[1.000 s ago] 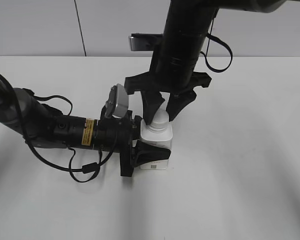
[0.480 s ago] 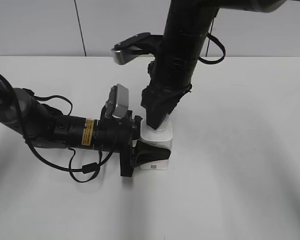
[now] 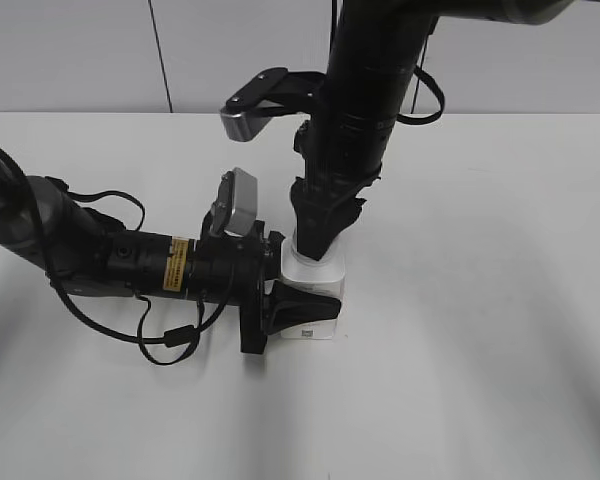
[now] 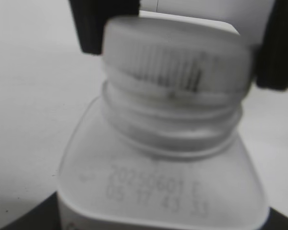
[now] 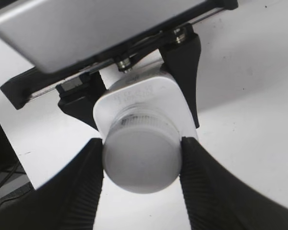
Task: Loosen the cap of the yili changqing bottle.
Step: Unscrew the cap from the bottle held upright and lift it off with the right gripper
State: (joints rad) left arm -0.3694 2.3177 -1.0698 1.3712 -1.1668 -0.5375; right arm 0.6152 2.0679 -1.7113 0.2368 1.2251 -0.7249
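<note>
Yili changqing bottle [image 3: 312,300]: upright, body clamped by left gripper [image 3: 280,312]; cap [image 5: 141,163] directly above, pinched between right gripper [image 5: 141,165] fingers descending vertically

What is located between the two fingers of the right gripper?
The cap of the yili changqing bottle sits between them, a finger pressed on each side. The right wrist view shows it best.
</note>
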